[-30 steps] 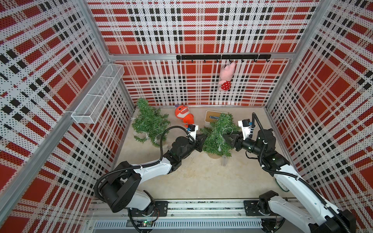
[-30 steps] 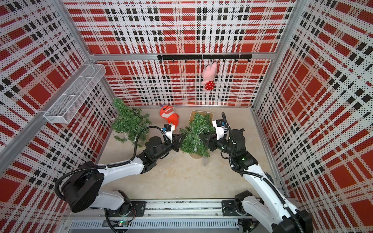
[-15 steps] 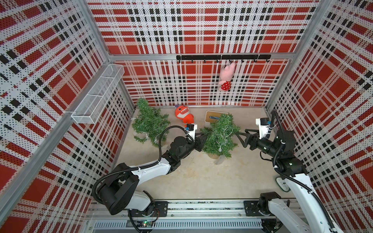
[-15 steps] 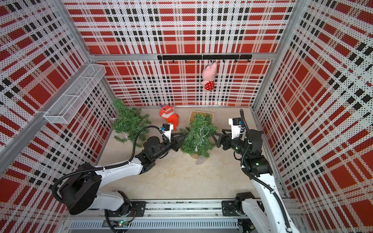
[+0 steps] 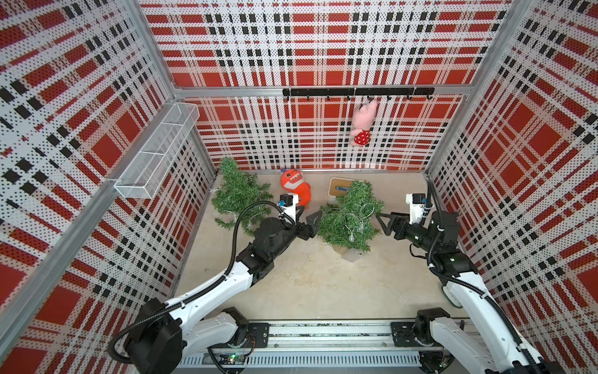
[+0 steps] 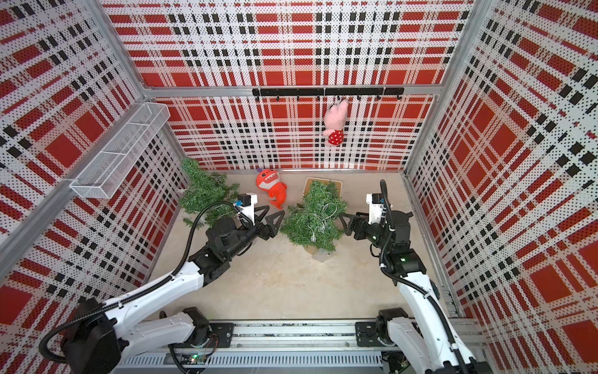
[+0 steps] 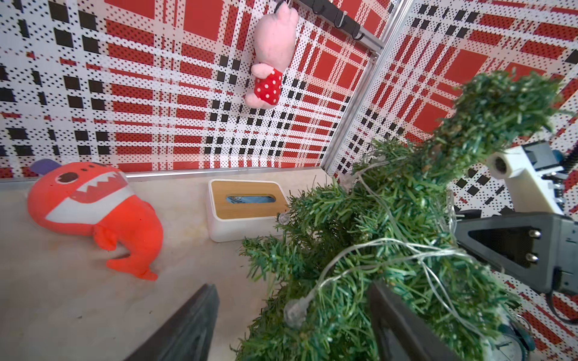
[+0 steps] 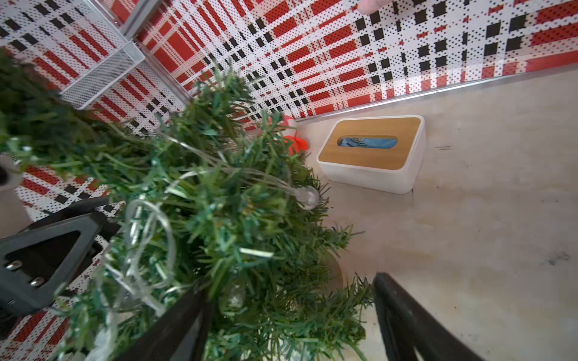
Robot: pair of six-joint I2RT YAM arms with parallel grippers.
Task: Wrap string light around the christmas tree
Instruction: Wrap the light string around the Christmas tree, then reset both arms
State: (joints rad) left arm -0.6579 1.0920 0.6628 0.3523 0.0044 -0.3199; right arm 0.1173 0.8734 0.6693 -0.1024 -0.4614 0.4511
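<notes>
Left claw [image 5: 307, 216] and right claw [image 5: 386, 222] are hanging released, flanking the christmas tree [image 5: 339, 223] — string light [image 5: 351, 238] is draping limp, light, snag-prone; pinching wire between bulbs seems best.

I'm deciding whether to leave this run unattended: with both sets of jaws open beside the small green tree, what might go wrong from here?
1. The clear-bulb wire string light lies in loose loops on the small green artificial Christmas tree, held by neither arm; loops may slide off.
2. The left gripper and right gripper have open jaws right at the branches; backing away might snag the wire or tip the tree.
</notes>
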